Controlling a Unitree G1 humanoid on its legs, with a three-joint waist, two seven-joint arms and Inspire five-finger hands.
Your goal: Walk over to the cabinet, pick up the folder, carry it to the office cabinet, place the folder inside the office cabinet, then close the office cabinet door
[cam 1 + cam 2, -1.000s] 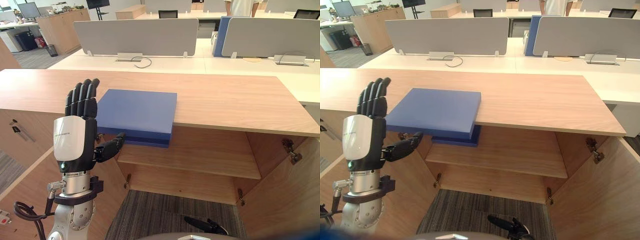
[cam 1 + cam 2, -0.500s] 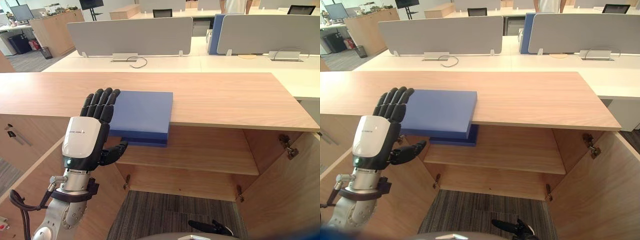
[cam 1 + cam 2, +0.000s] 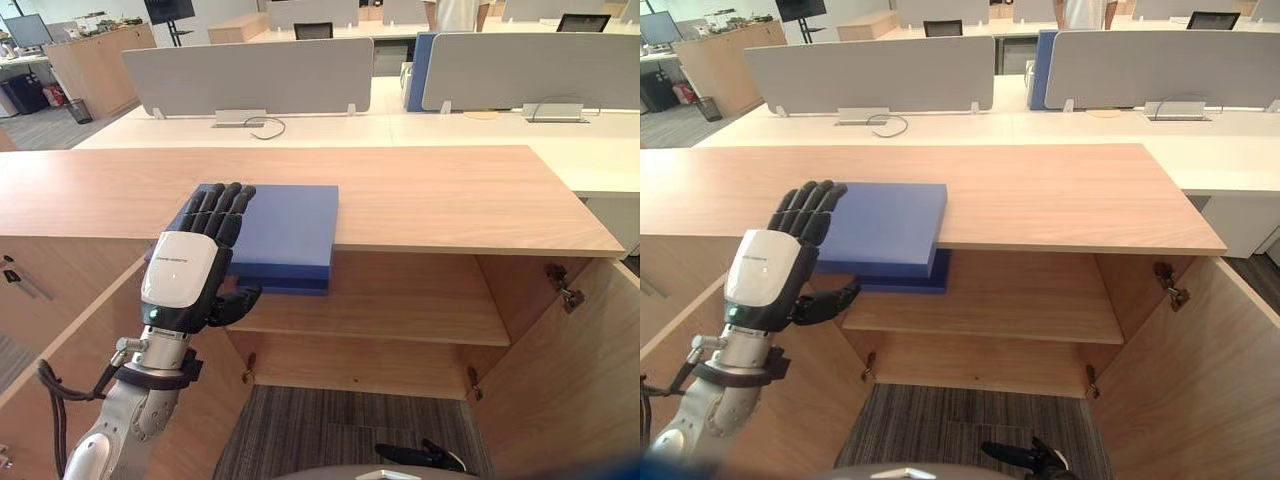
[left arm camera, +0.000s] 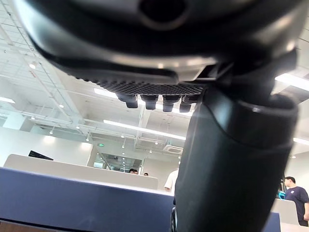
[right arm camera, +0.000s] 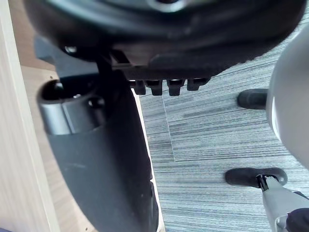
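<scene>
With the left robot hand (image 3: 185, 270) wide open, fingers straight over the folder (image 3: 285, 225) and thumb below, a careless closing could tip the folder off the cabinet top (image 3: 450, 200), whose front edge it overhangs.

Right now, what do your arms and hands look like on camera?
Left hand: black fingers, a white back plate with small dark print and a green light by the wrist, on a silver-grey arm with a black collar. Right hand: a dark, smooth bulk.
</scene>
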